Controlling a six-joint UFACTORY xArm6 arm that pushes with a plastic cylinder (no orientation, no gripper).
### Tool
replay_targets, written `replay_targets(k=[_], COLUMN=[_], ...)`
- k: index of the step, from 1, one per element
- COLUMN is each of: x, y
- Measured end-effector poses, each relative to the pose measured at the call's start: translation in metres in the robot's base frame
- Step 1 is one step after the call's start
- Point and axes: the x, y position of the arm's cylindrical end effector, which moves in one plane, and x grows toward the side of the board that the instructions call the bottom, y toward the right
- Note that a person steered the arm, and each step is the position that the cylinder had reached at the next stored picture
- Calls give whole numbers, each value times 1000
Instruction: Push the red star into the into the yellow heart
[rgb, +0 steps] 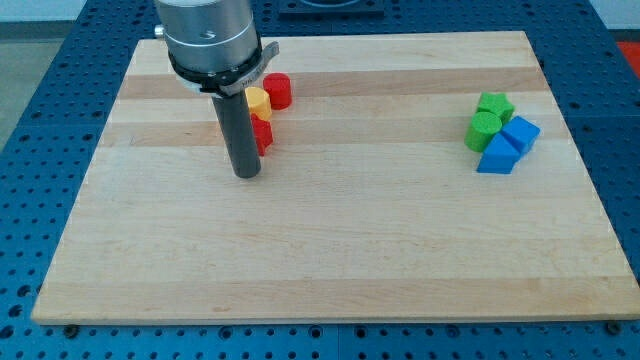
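Red plastic shows just right of my dark rod: the red star block, half hidden behind the rod, sits touching the yellow heart block on its far side, and a red cylinder block sits just right of and beyond the heart. All three cluster at the far left of the pale wooden board. By my reading, the push is at its close or nearly so, since star and heart already look pressed together, though the rod hides part of the seam.

If anything remains, it calls for a short nudge from the near side toward the far edge, kept gentle so the heart does not skid into the cylinder.

My tip rests on the board just left of and slightly nearer than the star, the rod standing upright under the grey metal housing. No fingers exist on this rig, so nothing opens or closes.

Well apart at the far right lie two green blocks and two blue blocks, shapes unclear.
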Motion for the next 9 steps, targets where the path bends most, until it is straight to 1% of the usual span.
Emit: replay_targets(k=[2, 4, 9], x=[0, -16, -28], y=[-5, -5, -2])
